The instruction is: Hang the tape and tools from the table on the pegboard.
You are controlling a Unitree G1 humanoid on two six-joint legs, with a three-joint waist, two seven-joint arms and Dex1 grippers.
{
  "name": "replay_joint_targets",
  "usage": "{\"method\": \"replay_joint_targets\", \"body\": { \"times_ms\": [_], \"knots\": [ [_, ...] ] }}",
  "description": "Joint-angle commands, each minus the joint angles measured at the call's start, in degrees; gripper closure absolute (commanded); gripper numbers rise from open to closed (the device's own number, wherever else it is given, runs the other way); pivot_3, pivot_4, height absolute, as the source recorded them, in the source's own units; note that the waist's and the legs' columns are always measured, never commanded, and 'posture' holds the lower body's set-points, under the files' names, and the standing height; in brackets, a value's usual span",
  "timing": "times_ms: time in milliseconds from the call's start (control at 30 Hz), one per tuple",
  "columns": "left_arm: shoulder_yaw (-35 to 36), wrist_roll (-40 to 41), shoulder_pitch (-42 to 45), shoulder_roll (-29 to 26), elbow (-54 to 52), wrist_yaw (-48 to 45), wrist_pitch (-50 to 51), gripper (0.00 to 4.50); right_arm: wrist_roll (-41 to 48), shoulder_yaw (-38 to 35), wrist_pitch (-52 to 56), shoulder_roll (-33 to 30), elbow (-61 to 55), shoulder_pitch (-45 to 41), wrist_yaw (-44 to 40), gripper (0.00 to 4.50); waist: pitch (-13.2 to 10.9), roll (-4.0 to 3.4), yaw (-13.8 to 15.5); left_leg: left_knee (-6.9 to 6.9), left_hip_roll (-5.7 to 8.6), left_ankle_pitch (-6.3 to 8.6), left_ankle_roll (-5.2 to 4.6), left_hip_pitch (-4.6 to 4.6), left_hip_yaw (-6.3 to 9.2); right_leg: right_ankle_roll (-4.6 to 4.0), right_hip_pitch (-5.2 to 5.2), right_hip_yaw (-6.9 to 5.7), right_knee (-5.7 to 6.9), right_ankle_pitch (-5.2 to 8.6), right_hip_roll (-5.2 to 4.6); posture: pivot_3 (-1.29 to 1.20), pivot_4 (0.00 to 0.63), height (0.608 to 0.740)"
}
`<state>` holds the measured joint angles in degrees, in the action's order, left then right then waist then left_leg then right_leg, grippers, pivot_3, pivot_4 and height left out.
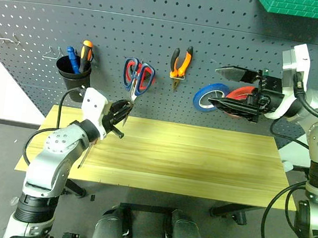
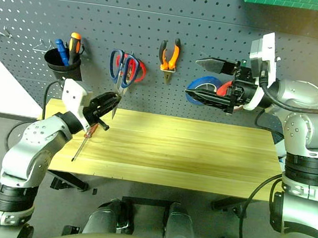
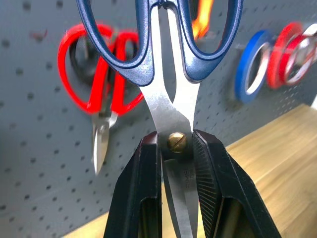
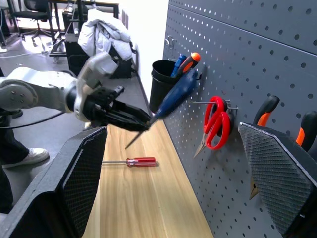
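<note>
Because the blue scissors [image 3: 166, 64] are hard, thin, slippery steel, the left tool [image 3: 177, 148] pinches them tight at the screw, while the right tool [image 1: 237, 90] stays spread.

No readable text, label, brand, number or sign appears on anything here.

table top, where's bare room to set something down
Most of the table is bare, from its middle to the edge under the right tool. The crowded part is the corner by the left tool, its blue scissors and the red-handled screwdriver.
</note>
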<state>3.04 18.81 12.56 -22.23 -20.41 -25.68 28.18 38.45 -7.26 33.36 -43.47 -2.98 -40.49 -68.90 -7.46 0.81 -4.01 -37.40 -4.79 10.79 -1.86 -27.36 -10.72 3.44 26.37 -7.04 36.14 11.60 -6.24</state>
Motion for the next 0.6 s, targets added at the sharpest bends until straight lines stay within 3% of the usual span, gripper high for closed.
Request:
{"method": "replay_joint_targets", "body": {
  "times_ms": [33,600],
  "knots": [
    [-0.9,-0.7,2.1,0.3,-0.9,0.9,0.2,3.95,0.6,-1.2,0.0,-0.9,-1.1,-0.7,0.2,0.00,0.0,0.00,0.0,-0.01,0.00,0.00,0.00,0.00,0.00,0.00,0.00,0.00,0.00,0.00,0.00,-0.15,0.057,0.730],
    [-0.4,-3.9,11.9,2.0,13.2,4.8,1.5,3.95,-1.6,-0.6,0.2,-1.3,-0.5,-0.7,0.5,0.00,0.0,-0.06,-0.1,-0.19,-0.03,-0.07,-0.10,0.01,0.01,0.00,-0.05,0.00,0.12,0.00,0.03,-0.17,0.068,0.730]
  ]
}}
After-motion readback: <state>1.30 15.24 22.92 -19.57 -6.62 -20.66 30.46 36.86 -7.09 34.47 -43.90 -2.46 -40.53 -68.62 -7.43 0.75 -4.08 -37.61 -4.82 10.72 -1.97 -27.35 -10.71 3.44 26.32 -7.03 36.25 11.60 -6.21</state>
